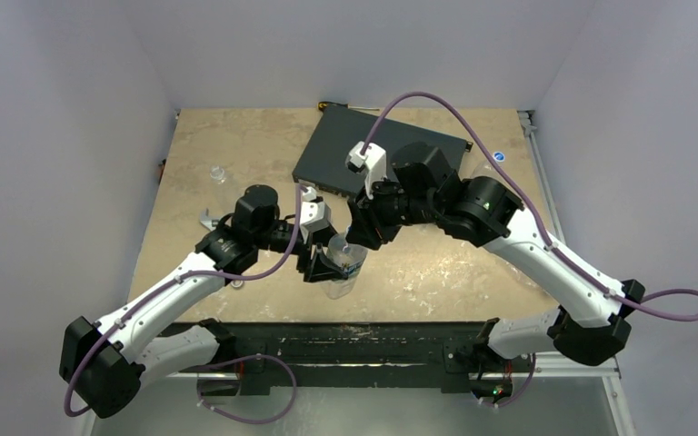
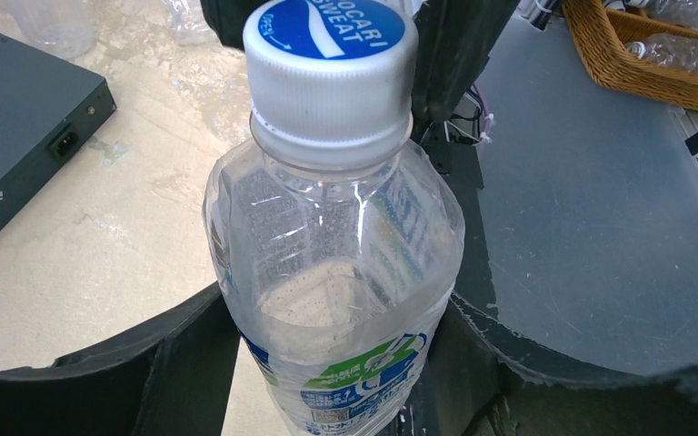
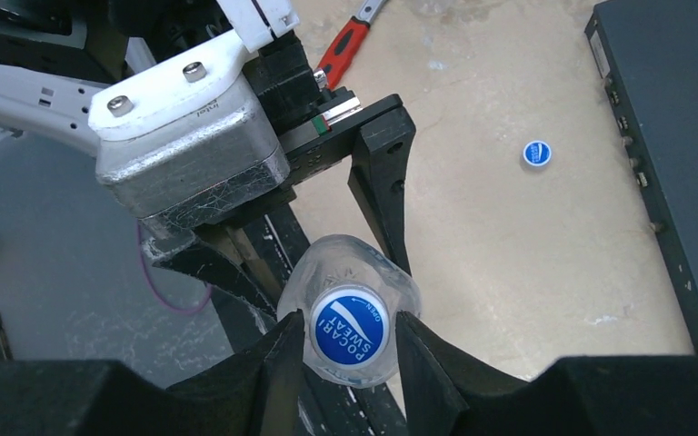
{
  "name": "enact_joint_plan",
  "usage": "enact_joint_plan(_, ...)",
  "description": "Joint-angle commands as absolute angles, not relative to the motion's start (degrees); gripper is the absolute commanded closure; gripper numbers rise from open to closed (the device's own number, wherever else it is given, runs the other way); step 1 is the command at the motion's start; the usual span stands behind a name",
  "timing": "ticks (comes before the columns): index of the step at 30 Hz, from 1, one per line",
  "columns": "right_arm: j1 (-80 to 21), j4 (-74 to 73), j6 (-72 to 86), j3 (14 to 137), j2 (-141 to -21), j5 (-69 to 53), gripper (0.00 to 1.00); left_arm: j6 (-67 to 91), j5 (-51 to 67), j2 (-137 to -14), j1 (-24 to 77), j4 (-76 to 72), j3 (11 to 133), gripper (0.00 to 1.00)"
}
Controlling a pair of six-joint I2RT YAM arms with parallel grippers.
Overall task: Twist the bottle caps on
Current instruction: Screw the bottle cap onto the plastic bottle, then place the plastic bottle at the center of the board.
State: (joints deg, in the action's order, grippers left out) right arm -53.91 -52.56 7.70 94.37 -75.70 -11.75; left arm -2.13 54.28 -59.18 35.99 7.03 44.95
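The white-shelled arms (image 1: 159, 300) have black joints, looping purple cables (image 1: 418, 94), a scuffed silver two-screw block (image 3: 182, 150) and a black right gripper (image 3: 350, 343).

Clear labelled bottle (image 2: 327, 300) upright, blue-white cap (image 2: 327, 73) on neck; second cap (image 3: 536, 153) lying apart.

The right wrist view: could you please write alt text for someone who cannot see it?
The right gripper clasps a blue-and-white cap on a clear bottle, which the left gripper holds by its body. A second cap lies on the table near a black box.
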Motion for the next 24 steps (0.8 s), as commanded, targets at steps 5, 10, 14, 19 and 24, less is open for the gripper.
enact_joint_plan(5,-54.32,-52.72,8.34,95.76,-76.52,-13.11,0.74,-3.14,55.09,-59.25,35.68,6.15,47.73,1.0)
enact_joint_plan(10,-54.32,-55.0,14.9,97.09,-78.69,-5.74,1.0,-3.03,47.03,-59.12,35.65,5.08,47.52,1.0)
enact_joint_plan(14,-54.32,-56.28,22.56,97.74,-80.49,-1.02,1.0,-0.52,34.27,-58.54,35.75,-0.99,46.38,1.0)
enact_joint_plan(19,-54.32,-58.32,27.59,99.03,-82.9,6.07,1.0,3.74,25.91,-59.74,36.2,-8.57,45.32,1.0)
enact_joint_plan(24,-54.32,-57.35,28.96,98.76,-83.07,7.74,1.0,4.21,24.68,-62.05,36.35,-10.33,45.9,0.94)
